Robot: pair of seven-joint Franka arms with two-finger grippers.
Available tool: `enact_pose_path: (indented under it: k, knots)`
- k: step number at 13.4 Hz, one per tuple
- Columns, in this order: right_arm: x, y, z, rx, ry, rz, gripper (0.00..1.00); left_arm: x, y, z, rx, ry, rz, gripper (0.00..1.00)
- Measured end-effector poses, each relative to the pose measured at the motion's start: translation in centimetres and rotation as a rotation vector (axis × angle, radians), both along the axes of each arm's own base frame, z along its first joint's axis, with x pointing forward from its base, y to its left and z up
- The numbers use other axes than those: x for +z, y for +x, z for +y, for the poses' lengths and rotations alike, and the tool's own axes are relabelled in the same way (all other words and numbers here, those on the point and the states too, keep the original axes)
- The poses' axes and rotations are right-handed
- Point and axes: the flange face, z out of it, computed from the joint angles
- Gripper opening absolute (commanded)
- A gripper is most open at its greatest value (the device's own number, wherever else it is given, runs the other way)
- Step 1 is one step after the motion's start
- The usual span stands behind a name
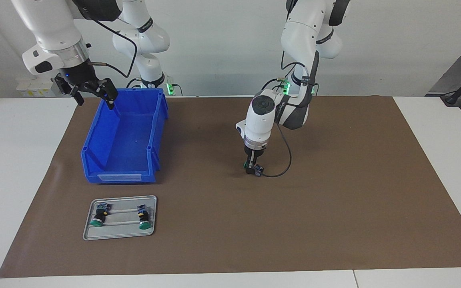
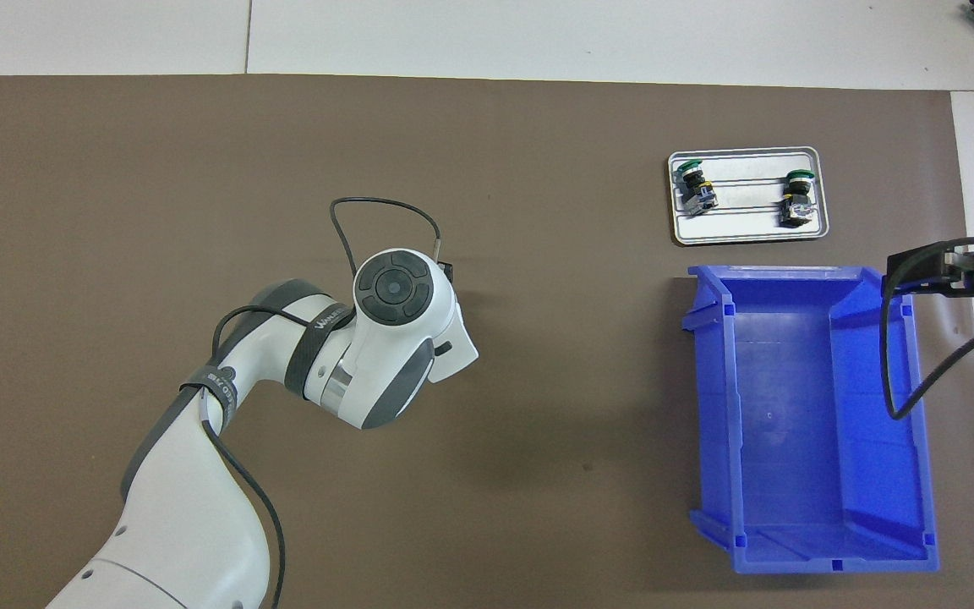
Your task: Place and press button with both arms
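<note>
The left gripper [image 1: 253, 168] reaches down to the brown mat [image 1: 334, 200] mid-desk, fingers closing around a small green-capped black push button [image 1: 248, 167]; the right gripper [image 1: 94, 93] hovers over the empty blue plastic bin [image 1: 124, 170], fingers spread open; two matching buttons [image 1: 100, 216] lie on the grey metal tray [image 1: 120, 236]

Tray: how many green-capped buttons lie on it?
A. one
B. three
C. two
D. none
C: the tray holds two buttons, one toward the right arm's end and one beside it, both lying on their sides.
</note>
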Motion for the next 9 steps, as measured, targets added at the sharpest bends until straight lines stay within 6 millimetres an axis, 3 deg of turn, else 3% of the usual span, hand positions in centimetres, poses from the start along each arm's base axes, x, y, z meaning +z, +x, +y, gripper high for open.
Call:
enact_pose_path:
  k: [4,7,9]
  knots:
    - [0.0,0.0,0.0,0.0,0.0,0.0,1.0,-0.35,-0.4,-0.24,-0.007,-0.002,-0.002,0.46]
    - [0.0,0.0,0.0,0.0,0.0,0.0,1.0,-0.35,-0.4,-0.25,-0.007,-0.002,-0.002,0.28]
    - [0.0,0.0,0.0,0.0,0.0,0.0,1.0,-0.3,-0.39,-0.26,-0.007,-0.003,-0.004,0.23]
